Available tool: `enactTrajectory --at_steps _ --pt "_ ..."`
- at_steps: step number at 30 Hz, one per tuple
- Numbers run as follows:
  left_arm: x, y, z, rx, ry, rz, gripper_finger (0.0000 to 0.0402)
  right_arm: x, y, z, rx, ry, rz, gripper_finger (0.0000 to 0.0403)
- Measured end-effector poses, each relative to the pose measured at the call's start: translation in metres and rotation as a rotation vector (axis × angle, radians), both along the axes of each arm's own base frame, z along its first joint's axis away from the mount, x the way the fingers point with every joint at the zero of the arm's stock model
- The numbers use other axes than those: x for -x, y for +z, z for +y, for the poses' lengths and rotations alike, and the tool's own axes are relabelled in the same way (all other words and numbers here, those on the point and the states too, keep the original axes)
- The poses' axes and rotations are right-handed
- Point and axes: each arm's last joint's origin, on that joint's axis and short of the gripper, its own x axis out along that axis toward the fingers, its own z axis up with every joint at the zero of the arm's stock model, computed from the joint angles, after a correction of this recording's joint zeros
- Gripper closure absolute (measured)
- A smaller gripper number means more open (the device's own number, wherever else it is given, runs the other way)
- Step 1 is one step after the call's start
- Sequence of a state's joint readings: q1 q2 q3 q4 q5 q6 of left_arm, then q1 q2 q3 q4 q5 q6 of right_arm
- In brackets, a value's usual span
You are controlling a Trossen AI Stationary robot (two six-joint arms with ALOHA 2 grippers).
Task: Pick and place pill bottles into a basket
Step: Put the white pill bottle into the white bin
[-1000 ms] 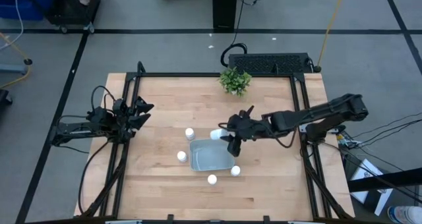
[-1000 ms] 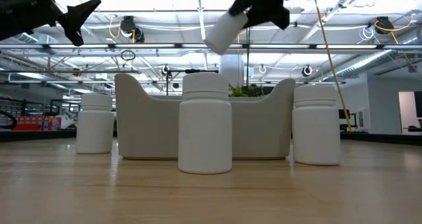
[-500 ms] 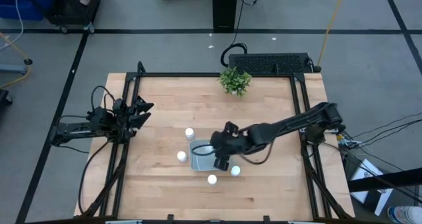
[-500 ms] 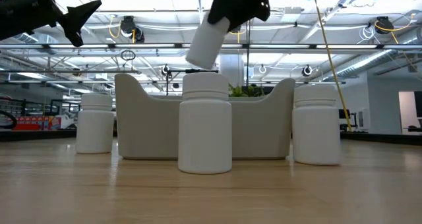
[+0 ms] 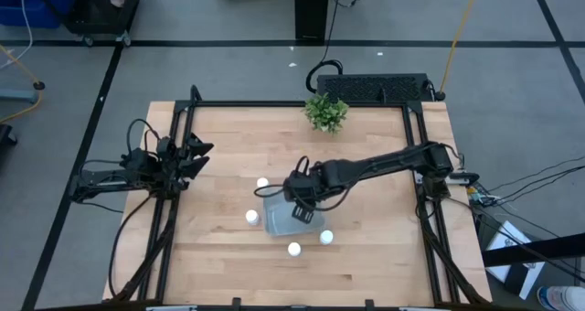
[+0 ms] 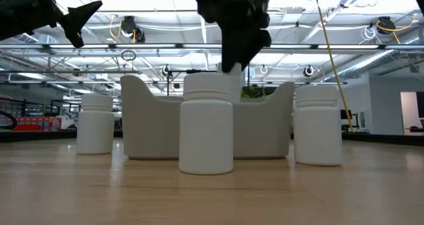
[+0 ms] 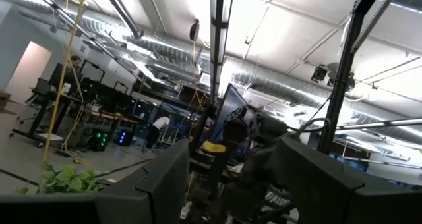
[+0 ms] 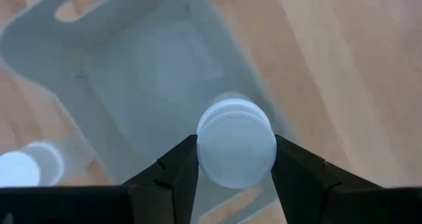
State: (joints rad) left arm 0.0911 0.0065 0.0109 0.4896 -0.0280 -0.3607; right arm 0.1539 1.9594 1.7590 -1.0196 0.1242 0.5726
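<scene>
My right gripper (image 5: 302, 204) hangs over the pale grey-blue basket (image 5: 279, 221), shut on a white pill bottle (image 8: 236, 141). In the low view the bottle (image 6: 231, 67) shows just under the gripper (image 6: 235, 49), and its lower end is hidden behind the front bottle (image 6: 207, 124). Several more white bottles stand upright on the table around the basket (image 6: 149, 122): one at its far left corner (image 5: 263, 183), one on its left (image 5: 251, 217) and two on its near side (image 5: 294, 249) (image 5: 326, 237). My left gripper (image 5: 197, 155) waits open and raised at the table's left. My right gripper pinches the bottle's round side wall (image 8: 206, 159) between its two fingers (image 8: 177, 168), one on each side. The fingers point down from above and lie along the bottle. The bottle hangs about upright below the fingers, over the inside of the basket (image 8: 132, 72).
A small green plant (image 5: 325, 112) stands at the table's far edge. A black frame (image 5: 302, 103) runs along the table's far, left and right sides. Bare wood lies to the right of the basket and on the table's near side.
My right gripper has carried the bottle almost straight down over the basket. The bottle, which was tilted, has turned about upright under the fingers. My gripper has stayed shut on it.
</scene>
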Motion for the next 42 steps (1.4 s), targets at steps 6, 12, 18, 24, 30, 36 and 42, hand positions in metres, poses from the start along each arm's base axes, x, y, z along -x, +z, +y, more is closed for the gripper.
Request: enactTrajectory --at_steps 6,12,18,24,30,36,42 --pt "0.0 0.0 0.0 0.0 0.0 0.0 0.0162 0.007 -0.022 -0.005 0.006 -0.024 0.072 0.0247" --pt "0.0 0.0 0.0 0.0 0.0 0.0 0.0162 0.008 -0.039 -0.004 -0.03 -0.018 0.057 0.0243" --pt "0.0 0.0 0.0 0.001 0.0 0.0 0.0163 0.009 -0.051 -0.003 -0.058 -0.012 0.036 0.0246" --pt "0.0 0.0 0.0 0.001 -0.001 0.0 0.0162 0.009 -0.052 -0.003 -0.076 -0.019 0.032 0.0239" --pt "0.0 0.0 0.0 0.017 -0.009 -0.002 0.0162 0.009 -0.052 -0.003 -0.076 -0.011 0.031 0.0227" --pt "0.0 0.0 0.0 0.028 -0.017 -0.006 0.0162 0.01 -0.052 -0.003 -0.075 -0.005 0.037 0.0204" --pt "0.0 0.0 0.0 0.029 -0.017 0.002 0.0163 0.013 -0.041 -0.003 -0.075 -0.006 0.007 0.0186"
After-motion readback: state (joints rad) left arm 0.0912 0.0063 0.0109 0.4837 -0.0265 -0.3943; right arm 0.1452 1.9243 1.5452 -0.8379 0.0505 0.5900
